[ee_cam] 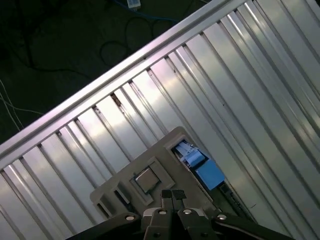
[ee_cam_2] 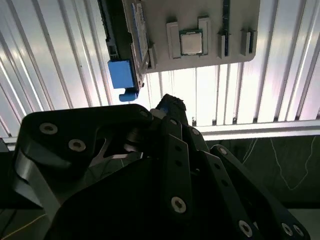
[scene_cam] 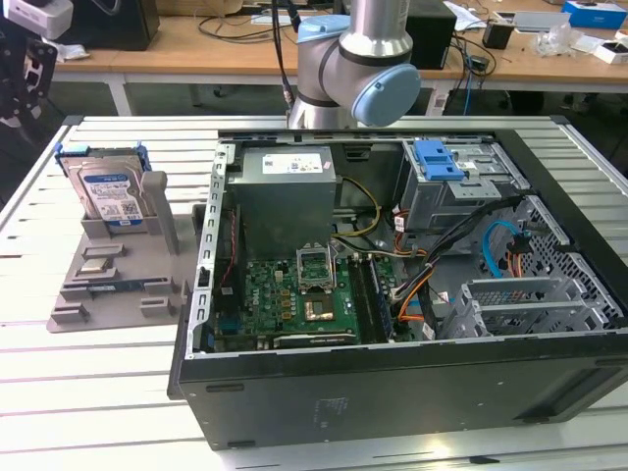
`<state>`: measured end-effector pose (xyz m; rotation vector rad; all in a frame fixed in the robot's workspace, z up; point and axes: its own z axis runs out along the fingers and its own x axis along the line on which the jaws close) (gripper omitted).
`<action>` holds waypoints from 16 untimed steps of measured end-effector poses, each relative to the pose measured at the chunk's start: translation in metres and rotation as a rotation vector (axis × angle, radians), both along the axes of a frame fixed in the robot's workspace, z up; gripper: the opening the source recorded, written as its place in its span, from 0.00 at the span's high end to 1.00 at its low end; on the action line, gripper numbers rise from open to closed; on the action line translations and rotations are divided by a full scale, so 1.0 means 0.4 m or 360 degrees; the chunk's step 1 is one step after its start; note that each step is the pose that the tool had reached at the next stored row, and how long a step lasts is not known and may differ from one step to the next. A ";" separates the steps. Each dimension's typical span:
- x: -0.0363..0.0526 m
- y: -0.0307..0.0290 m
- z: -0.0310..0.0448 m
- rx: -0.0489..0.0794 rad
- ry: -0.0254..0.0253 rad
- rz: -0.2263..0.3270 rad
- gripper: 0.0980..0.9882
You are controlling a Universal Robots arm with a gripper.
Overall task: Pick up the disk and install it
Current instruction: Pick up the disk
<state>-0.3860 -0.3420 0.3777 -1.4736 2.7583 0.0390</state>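
The disk (scene_cam: 106,188) stands on edge in a slot of the grey holder (scene_cam: 165,211). The holder rests on the slatted table (scene_cam: 88,392), to the exterior view's left of the open computer case (scene_cam: 392,402). In the first wrist view the gripper (ee_cam: 172,194) hangs above the holder, near the disk's blue carrier frame but apart from it. Its fingers (ee_cam: 166,198) seem pressed together with nothing between them, though the angle is poor. A processor chip (ee_cam: 146,180) sits in the holder beside the disk. The holder's upright wall stands between disk and case. A blue bracket (scene_cam: 437,159) lies on the drive cage inside the case.
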 end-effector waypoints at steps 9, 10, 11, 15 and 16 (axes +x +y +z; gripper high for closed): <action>0.000 0.000 0.000 0.0000 0.00000 0.0230 0.99; 0.000 0.000 0.000 0.0000 -0.00001 0.0257 0.99; 0.000 0.000 0.000 0.0000 0.00000 0.0275 0.99; 0.000 0.000 0.000 0.0000 0.00000 0.0403 0.99; 0.000 0.000 0.000 0.0000 -0.00001 0.0431 0.99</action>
